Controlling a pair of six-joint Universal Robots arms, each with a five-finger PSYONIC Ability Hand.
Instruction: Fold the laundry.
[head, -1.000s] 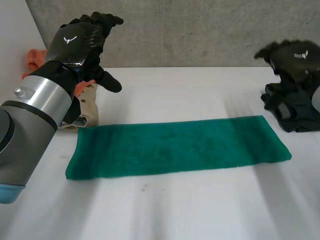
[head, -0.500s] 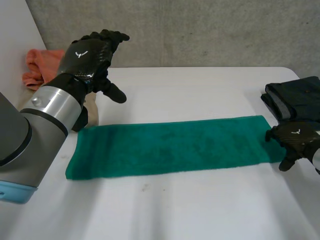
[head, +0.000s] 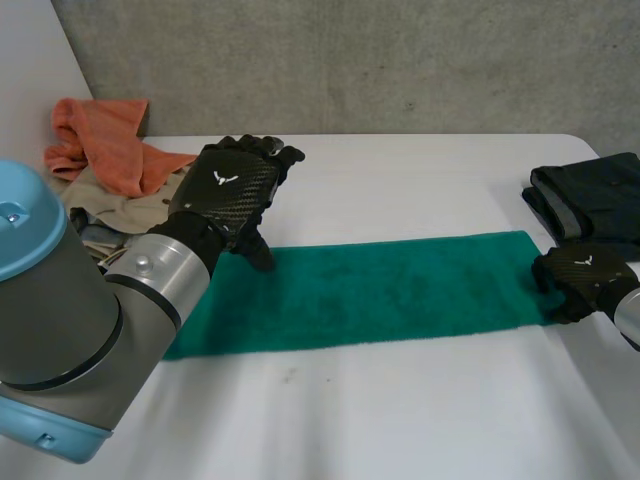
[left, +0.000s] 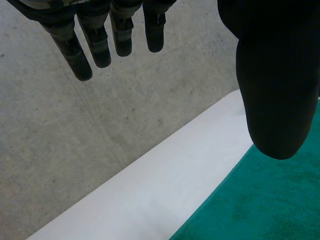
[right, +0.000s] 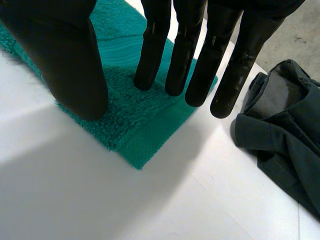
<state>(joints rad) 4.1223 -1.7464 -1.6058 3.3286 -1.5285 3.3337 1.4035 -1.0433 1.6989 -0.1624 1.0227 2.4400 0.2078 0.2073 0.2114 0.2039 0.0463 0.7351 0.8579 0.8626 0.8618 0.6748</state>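
No readable words or numbers, small white emblem (head: 221, 179) on back of left hand (head: 236, 197), same on right hand (head: 578, 280)

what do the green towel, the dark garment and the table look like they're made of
Green towel: likely cotton terry, matte; it has a fuzzy looped pile with a flatter woven band at the end. Dark garment: thin smooth fabric, woven or knit, lying in soft folds and creases; the fibre cannot be told. Table: hard smooth white top, perhaps laminate, with a slight sheen.
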